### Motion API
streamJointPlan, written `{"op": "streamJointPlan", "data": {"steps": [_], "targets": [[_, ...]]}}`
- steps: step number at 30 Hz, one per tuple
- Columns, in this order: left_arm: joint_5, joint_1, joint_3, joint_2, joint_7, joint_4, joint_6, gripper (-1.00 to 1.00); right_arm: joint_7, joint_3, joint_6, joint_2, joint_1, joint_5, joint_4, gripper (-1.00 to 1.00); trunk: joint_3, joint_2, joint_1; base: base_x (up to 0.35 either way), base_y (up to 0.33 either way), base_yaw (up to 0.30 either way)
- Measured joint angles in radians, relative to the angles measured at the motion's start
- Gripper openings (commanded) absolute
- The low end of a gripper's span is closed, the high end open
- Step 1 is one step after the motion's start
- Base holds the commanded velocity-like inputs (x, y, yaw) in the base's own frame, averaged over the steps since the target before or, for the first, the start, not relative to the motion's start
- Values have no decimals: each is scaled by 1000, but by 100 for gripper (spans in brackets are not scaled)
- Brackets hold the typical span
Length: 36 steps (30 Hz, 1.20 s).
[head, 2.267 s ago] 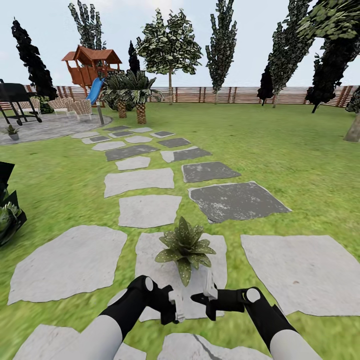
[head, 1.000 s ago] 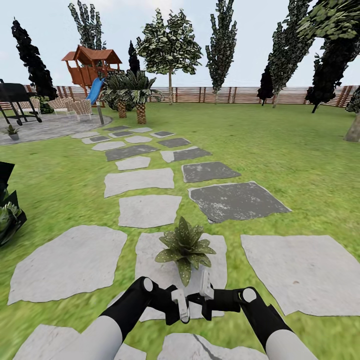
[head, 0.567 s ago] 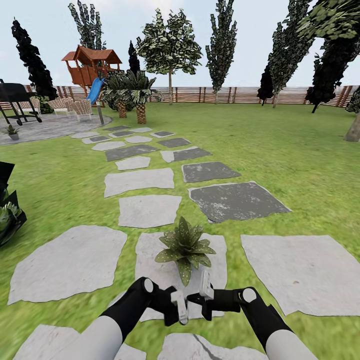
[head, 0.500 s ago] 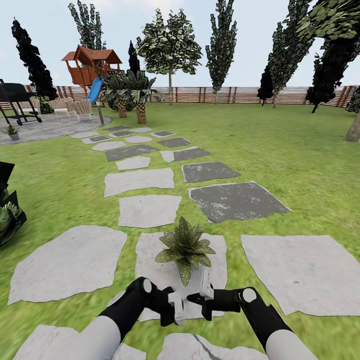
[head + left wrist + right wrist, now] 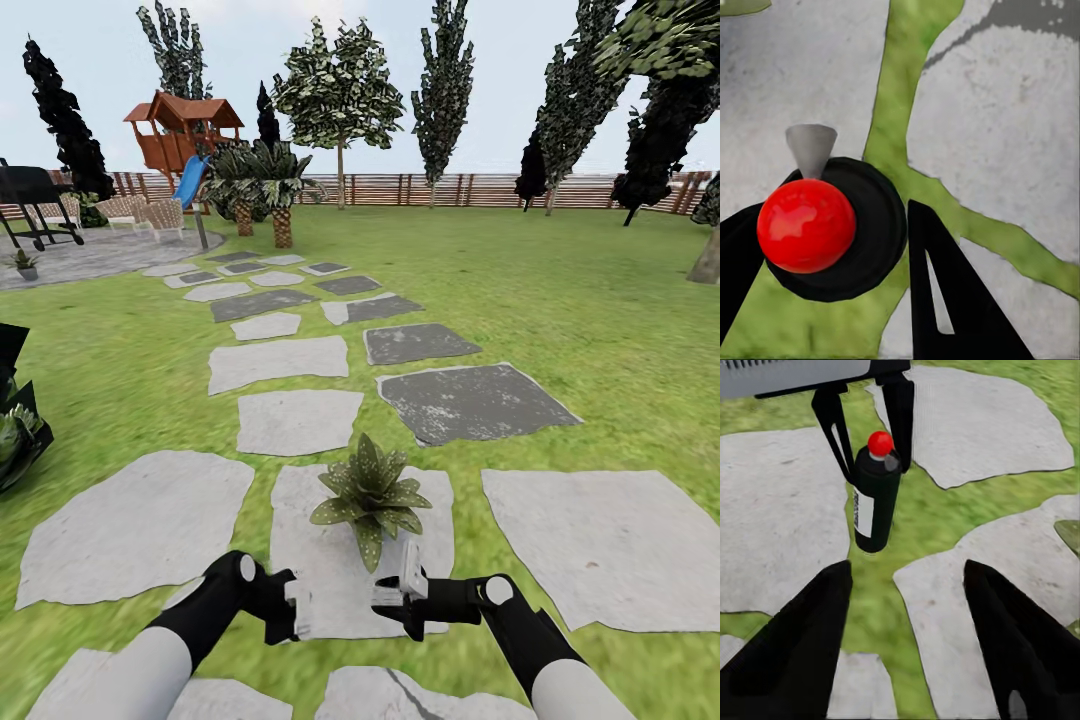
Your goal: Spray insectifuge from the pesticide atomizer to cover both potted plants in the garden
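The pesticide atomizer [image 5: 874,502], a dark bottle with a white label and a red cap, hangs tilted above the grass with my left gripper [image 5: 874,465] shut on its top. In the left wrist view its red cap [image 5: 806,225] sits between the black fingers. My left gripper [image 5: 297,610] is low at the left, apart from my right gripper [image 5: 395,595], which is open and holds nothing. A potted plant [image 5: 370,495] with pale-speckled leaves stands on a stepping stone just ahead of the right gripper. Another small potted plant [image 5: 22,264] sits far off on the patio.
Grey stepping stones [image 5: 295,420] lead across the lawn toward the round patio [image 5: 90,255] with a grill and chairs. Two palms [image 5: 262,190], a play tower and a slatted fence [image 5: 450,188] stand at the back. A dark planter [image 5: 15,430] is at the left edge.
My left arm has swung out to the left, away from the right gripper it was almost touching. The right arm and the plant have stayed in place.
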Motion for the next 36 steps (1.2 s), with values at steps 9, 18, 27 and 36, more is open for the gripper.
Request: {"op": "streamJointPlan", "data": {"steps": [9,18,27,36], "targets": [[66,25,270,29,105,5,-14,-100,-239,-5,-1,-34,13,1,13,100,0,0,0,0,0,0],[484,115,317,34,643,216,-224,-100,-1082,-6,-168,-54,112,-5,391,100,0,0,0,0,0,0],[684,163,325,32,935,348,-313,-100,-1468,-5,-219,-53,144,-223,465,100,0,0,0,0,0,0],[772,208,333,73,998,370,-380,-100,-1467,-2,-217,-50,149,-243,534,100,0,0,0,0,0,0]]}}
